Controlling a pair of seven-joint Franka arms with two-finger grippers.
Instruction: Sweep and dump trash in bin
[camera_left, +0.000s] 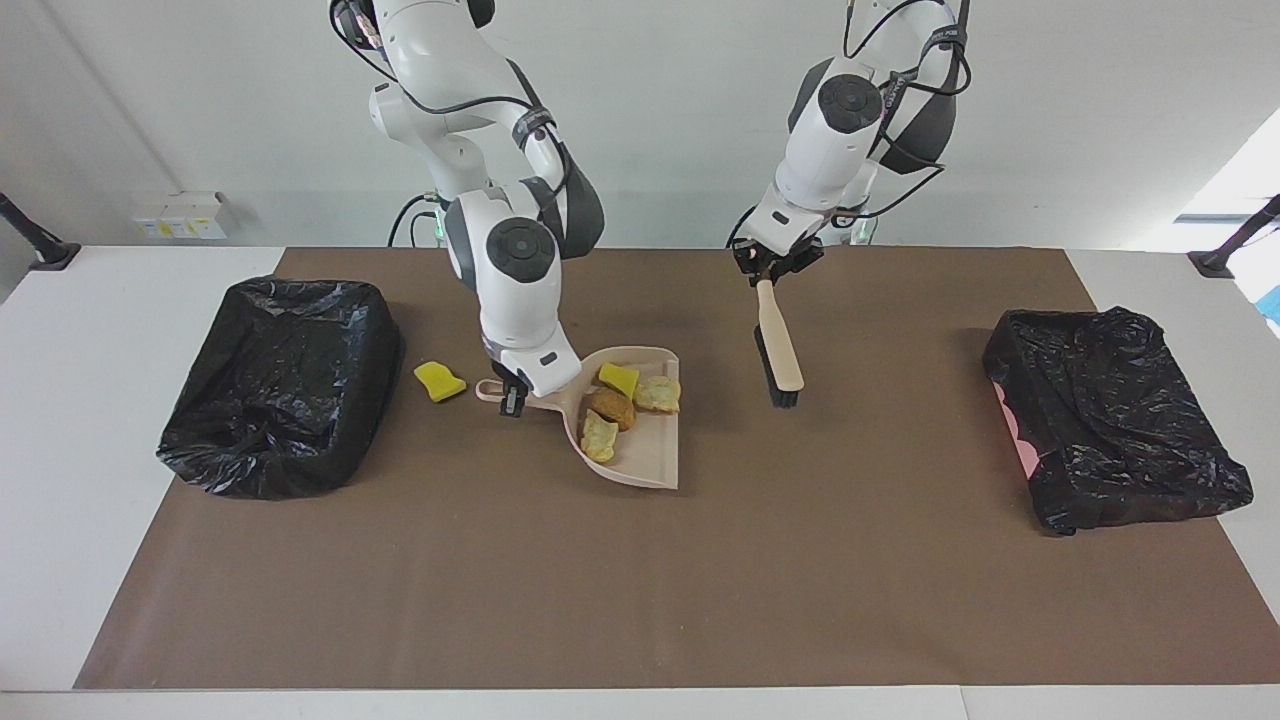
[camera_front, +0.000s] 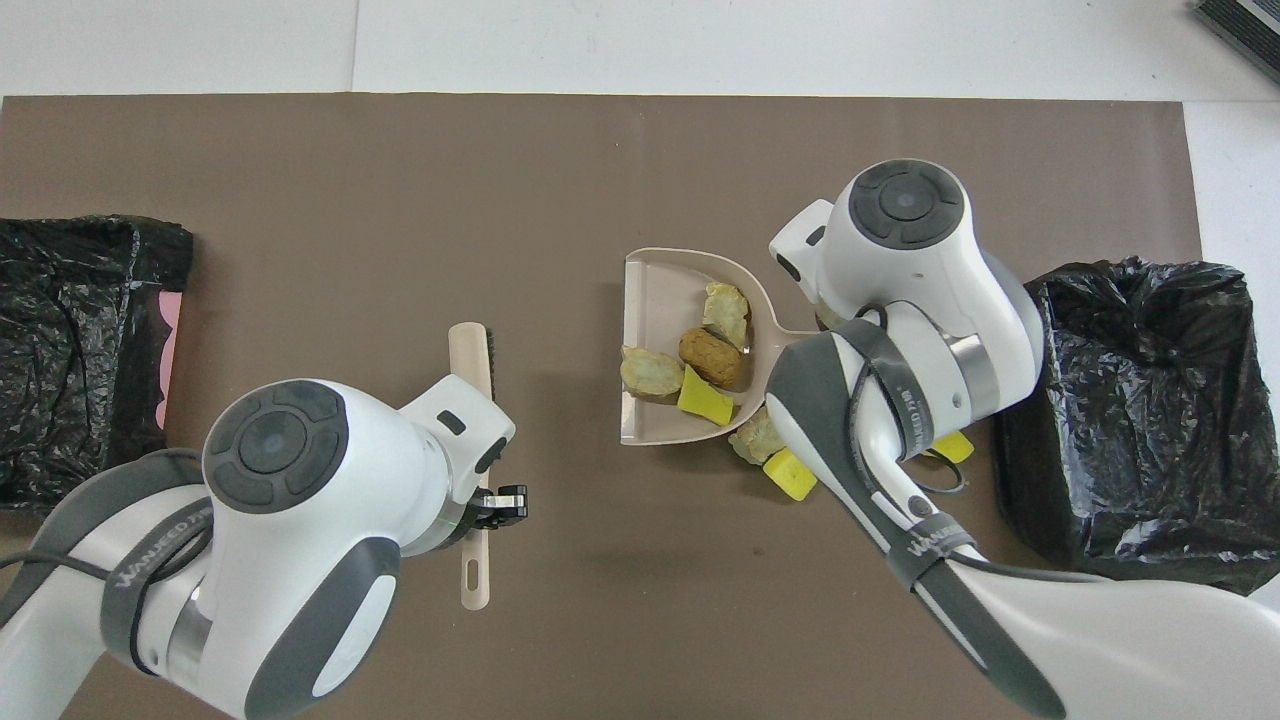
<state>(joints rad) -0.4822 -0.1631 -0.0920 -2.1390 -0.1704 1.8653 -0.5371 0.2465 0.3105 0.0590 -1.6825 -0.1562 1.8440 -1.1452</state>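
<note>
A robotics laboratory: two white Franka arms (camera_left: 500, 200) stand at a white table (camera_left: 90, 420) covered by a brown mat (camera_left: 640, 580), before a bare white wall (camera_left: 1050, 120); black camera-stand feet (camera_left: 45, 250) sit at the table's corners.
</note>
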